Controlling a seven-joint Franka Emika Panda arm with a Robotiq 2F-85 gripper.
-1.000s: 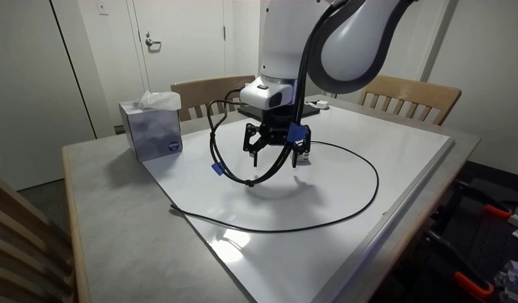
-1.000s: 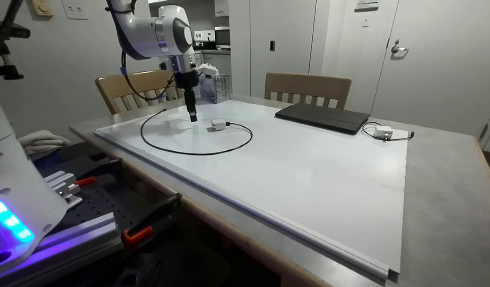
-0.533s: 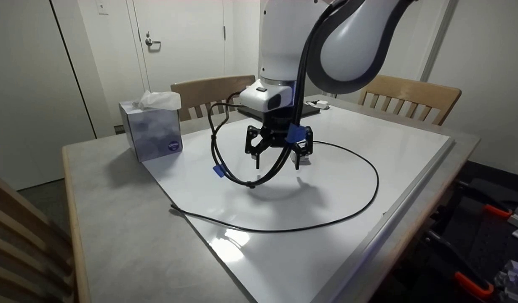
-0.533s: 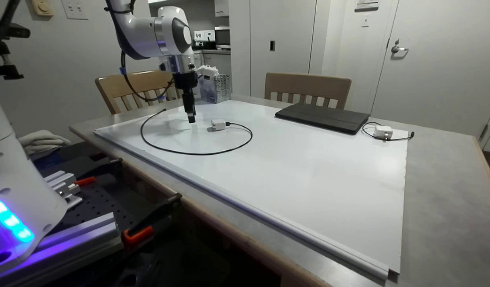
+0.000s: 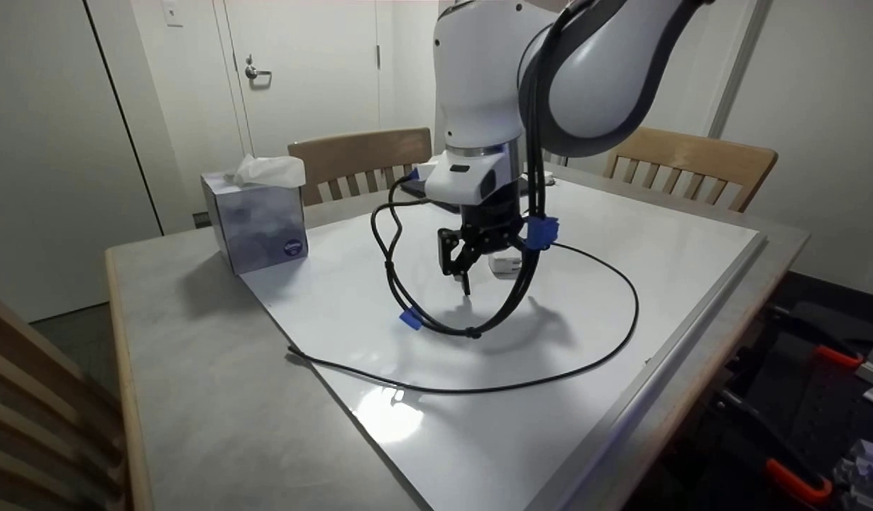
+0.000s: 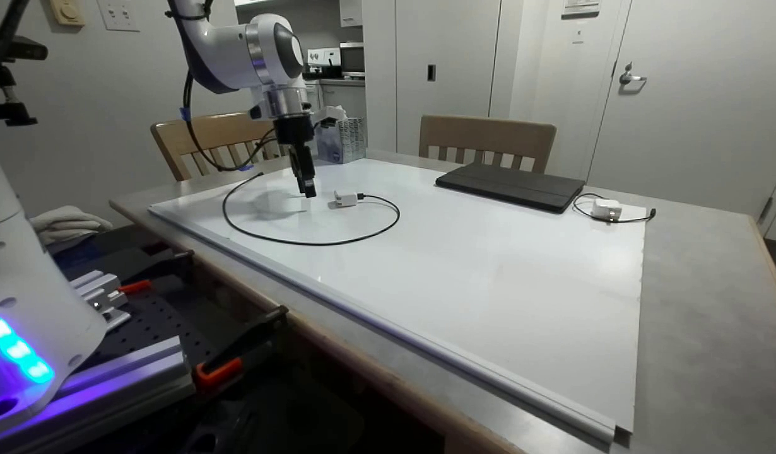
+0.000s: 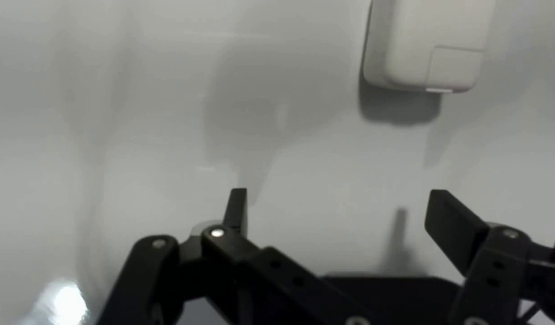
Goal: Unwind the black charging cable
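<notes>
Black and thin, the charging cable (image 5: pixel 472 391) is laid in one wide curve across a white board (image 5: pixel 493 454) on the grey worktop (image 5: pixel 216 383), its near end rested just past the board's edge. Farther in, black wires (image 5: pixel 535 163), wrapped with blue tape (image 5: pixel 542 233), are looped from the arm (image 5: pixel 479 85), and by them part of the gripper (image 7: pixel 338 192) is hidden in an exterior view. In the wrist view the gripper is shown released above the board, its fingers (image 7: pixel 455 230) spread wide with bare white surface between them. Near it a white adapter (image 6: pixel 346 199) is set, to which the cable's other end is joined. On a lilac tissue box (image 5: pixel 259 223) an oval label (image 5: pixel 293 247) can be read as Kleenex. At the board's far edge a flat dark pad (image 6: pixel 511 186) is placed, with a second white adapter (image 6: pixel 607 209) and a short black cord (image 6: pixel 652 214) near it. Behind the pad a wooden chair (image 6: pixel 487 133) is placed, and by the door (image 6: pixel 697 113) a notice (image 6: pixel 580 7) is posted, too small to be read.
</notes>
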